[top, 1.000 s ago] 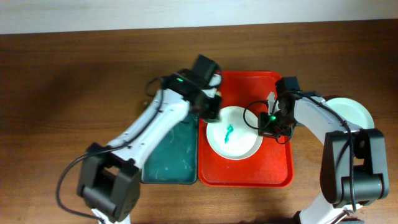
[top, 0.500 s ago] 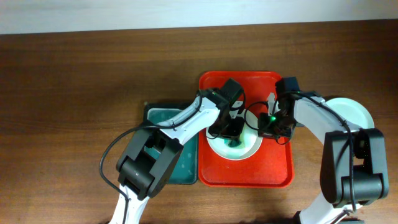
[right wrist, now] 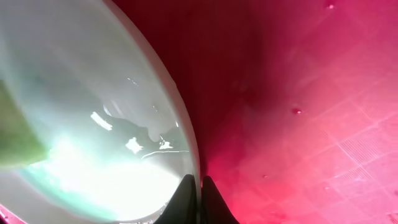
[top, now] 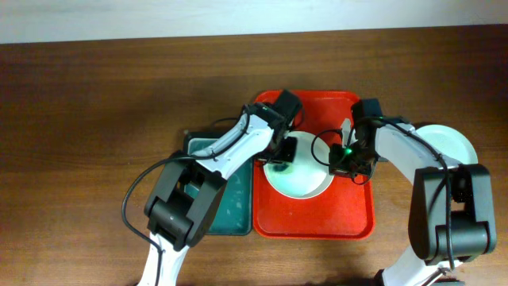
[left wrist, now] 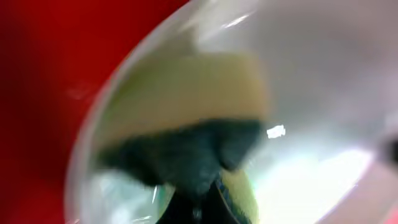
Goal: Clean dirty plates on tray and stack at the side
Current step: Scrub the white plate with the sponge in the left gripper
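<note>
On tray [top: 349, 222], L gripper [top: 284, 156] clamped sponge [left wrist: 186, 106], R gripper [top: 340, 158] pinched plate [top: 305, 184] rim; hard scrubbing could've pulled rim free.

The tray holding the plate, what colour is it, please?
The tray is red, clearest in the overhead view.

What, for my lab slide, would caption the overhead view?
Left gripper presses a sponge onto the plate in the red tray while the right gripper pinches its rim.
</note>
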Robot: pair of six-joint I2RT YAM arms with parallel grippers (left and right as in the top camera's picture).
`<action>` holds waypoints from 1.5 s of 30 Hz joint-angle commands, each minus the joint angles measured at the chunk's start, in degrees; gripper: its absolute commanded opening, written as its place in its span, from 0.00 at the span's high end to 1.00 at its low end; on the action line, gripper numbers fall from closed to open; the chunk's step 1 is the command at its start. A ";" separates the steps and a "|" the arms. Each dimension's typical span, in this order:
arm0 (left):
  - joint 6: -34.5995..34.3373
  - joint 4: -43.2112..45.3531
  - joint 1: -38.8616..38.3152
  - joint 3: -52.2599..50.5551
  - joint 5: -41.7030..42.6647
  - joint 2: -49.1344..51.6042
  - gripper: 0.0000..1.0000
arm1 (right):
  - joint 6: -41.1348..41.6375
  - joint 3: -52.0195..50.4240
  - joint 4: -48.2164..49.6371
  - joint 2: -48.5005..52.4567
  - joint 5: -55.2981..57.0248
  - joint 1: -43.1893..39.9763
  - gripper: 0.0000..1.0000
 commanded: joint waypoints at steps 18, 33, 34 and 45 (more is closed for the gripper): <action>0.50 3.87 3.06 1.95 2.43 7.69 1.00 | -0.26 -0.07 -0.85 0.44 0.96 0.04 0.95; 6.56 -16.85 0.02 7.63 4.57 7.69 1.00 | -0.20 -0.07 -0.63 0.44 0.96 0.04 0.96; 6.56 -16.68 -1.22 7.63 7.37 7.69 1.00 | -0.20 -0.07 -0.44 0.44 0.96 0.04 0.96; 4.20 -9.09 -3.58 7.61 15.19 7.69 1.00 | -0.20 -0.07 -0.20 0.44 0.96 0.04 0.96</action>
